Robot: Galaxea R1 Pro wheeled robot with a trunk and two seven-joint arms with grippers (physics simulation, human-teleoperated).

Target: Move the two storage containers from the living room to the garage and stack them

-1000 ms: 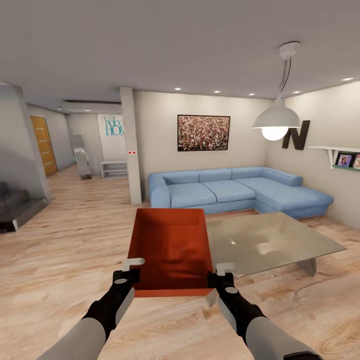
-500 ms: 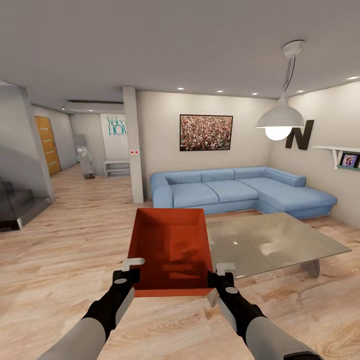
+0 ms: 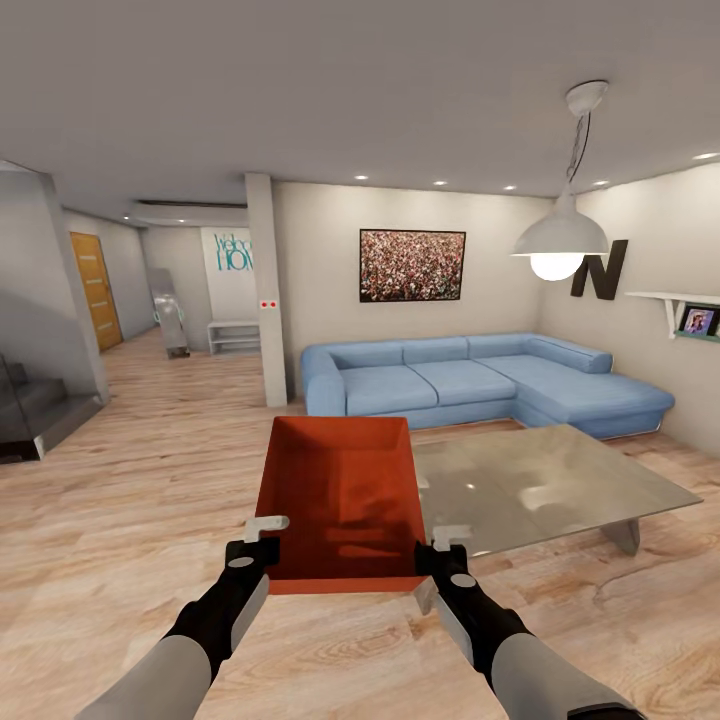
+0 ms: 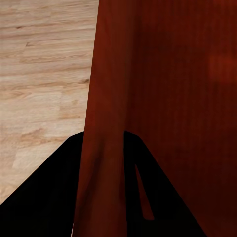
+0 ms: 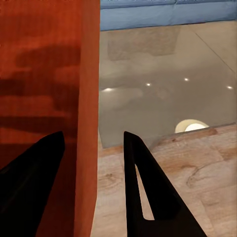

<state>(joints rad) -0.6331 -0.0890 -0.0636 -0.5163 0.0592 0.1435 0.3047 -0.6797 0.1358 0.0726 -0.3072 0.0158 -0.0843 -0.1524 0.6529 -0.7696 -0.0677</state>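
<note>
One orange-red storage container (image 3: 340, 495) is held up in front of me over the light wood floor of the living room, its open top facing up. My left gripper (image 3: 262, 535) is shut on its left wall near the close corner. In the left wrist view the wall (image 4: 106, 123) runs between the two dark fingers (image 4: 49, 202). My right gripper (image 3: 440, 550) is open around the right wall, which the right wrist view shows as an orange-red edge (image 5: 89, 98) between the fingers (image 5: 143, 192). The second storage container is out of view.
A glass coffee table (image 3: 580, 470) stands just right of the held bin, with the blue corner sofa (image 3: 470, 385) behind it. A white pillar (image 3: 266, 300) rises ahead. A hallway with a wooden door (image 3: 92, 290) opens at the far left, past dark stairs (image 3: 25, 405). A pendant lamp (image 3: 560, 240) hangs at right.
The whole view shifted a little to the right early on, so the camera turned slightly left. Both grippers and the container kept their places in the picture.
</note>
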